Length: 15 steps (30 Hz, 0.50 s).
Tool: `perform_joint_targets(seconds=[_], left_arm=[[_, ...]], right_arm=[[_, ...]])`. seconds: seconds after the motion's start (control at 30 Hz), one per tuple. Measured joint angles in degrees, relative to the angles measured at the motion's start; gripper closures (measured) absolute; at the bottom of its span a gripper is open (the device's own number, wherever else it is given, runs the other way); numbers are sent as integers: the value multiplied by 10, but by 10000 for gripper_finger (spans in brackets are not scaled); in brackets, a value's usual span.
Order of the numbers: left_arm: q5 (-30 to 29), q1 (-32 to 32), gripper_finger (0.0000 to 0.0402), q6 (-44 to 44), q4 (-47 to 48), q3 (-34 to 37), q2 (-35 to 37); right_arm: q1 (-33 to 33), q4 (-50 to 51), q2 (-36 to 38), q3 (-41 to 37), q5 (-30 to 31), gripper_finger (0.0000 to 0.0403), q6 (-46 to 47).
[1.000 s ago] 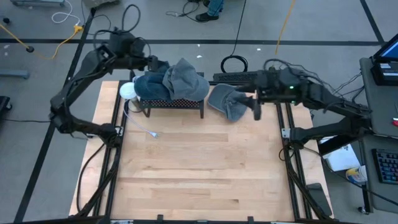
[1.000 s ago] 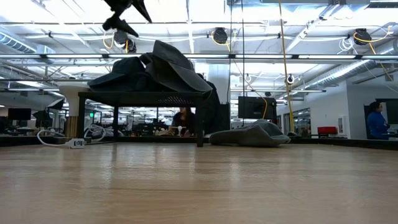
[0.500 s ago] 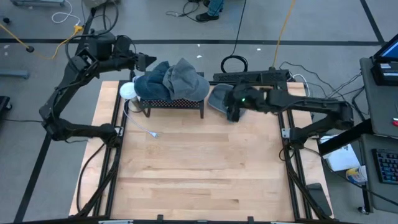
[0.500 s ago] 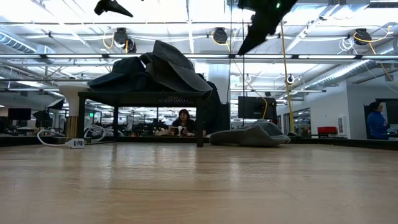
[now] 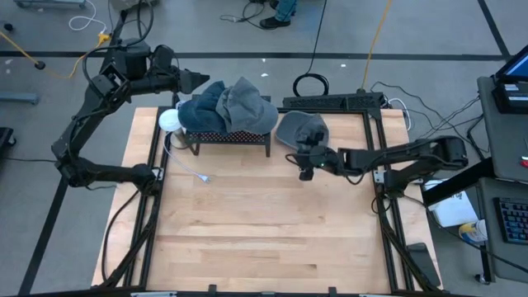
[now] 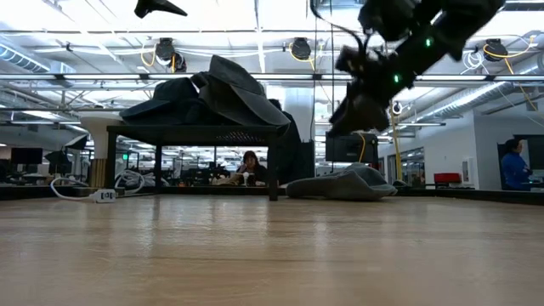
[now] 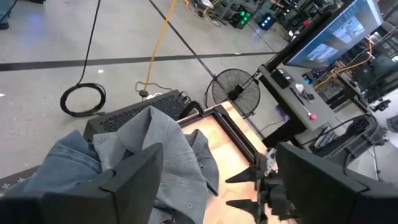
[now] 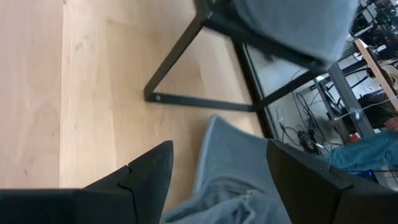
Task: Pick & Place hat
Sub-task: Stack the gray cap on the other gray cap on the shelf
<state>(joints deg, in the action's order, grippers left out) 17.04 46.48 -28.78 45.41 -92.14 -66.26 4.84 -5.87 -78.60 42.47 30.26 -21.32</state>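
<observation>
A grey hat (image 5: 299,129) lies flat on the wooden table by the far edge, right of a black rack (image 5: 228,139). It also shows in the low view (image 6: 344,184) and the right wrist view (image 8: 239,177). A dark blue hat (image 5: 201,114) and a grey hat (image 5: 247,102) lie piled on the rack's top. My right gripper (image 5: 305,162) is open and empty, hanging low just near of the table hat (image 6: 348,117), its fingers (image 8: 149,171) on either side without touching. My left gripper (image 5: 195,80) is open and empty, high beside the pile's far left (image 7: 219,152).
A white round object (image 5: 168,120) and a thin cable with a white plug (image 5: 198,175) lie left of the rack. A power strip (image 5: 330,101) and a coiled cable (image 5: 311,84) lie beyond the far edge. Bare wood (image 5: 264,223) fills the middle and near part.
My right gripper has swung from the hat's right side toward the table's left, across the hat, then toward the near edge and down. My left gripper has drawn up and a little to the left, away from the pile. The hats have kept still.
</observation>
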Motion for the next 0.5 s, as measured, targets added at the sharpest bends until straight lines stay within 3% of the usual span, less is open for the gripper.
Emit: perform_joint_targets(seconds=[0.23, 0.5], left_arm=[[0, 0, 102, 2, -2, 0, 0], [0, 0, 90, 4, -3, 0, 0]], right_arm=[[0, -45, -58, -27, 3, 149, -21], [36, -120, -146, -27, -10, 149, -33]])
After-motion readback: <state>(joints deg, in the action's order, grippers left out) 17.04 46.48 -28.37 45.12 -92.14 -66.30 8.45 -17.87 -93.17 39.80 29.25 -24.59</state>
